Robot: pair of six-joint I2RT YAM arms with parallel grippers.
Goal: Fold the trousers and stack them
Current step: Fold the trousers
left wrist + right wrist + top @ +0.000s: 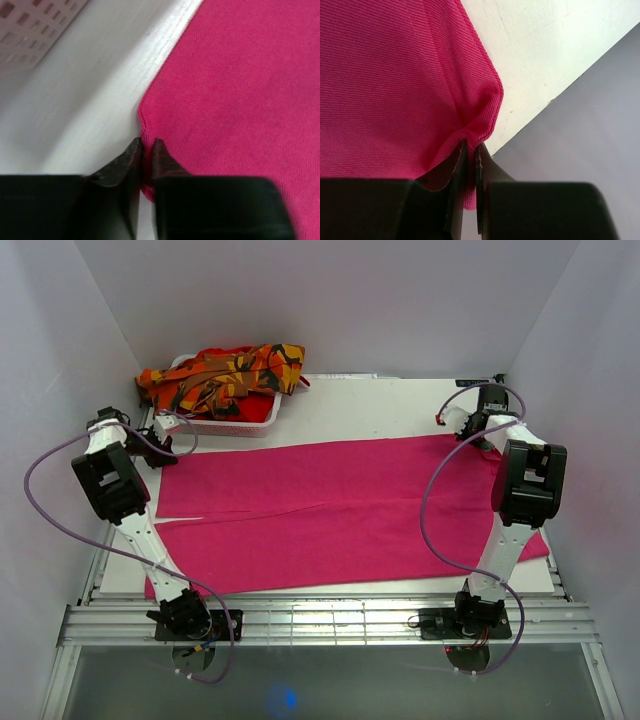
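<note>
One pink trousers [340, 510] flat; one camouflage trousers [225, 375] atop one basket [225, 427].

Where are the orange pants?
In the top view, the orange trousers lie heaped on the white basket at the far left, beyond the pink trousers.

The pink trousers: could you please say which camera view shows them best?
The top external view: the pink trousers lie spread flat, both legs visible. The wrist views show only a corner each, pinched by the left end effector and right end effector.
</note>
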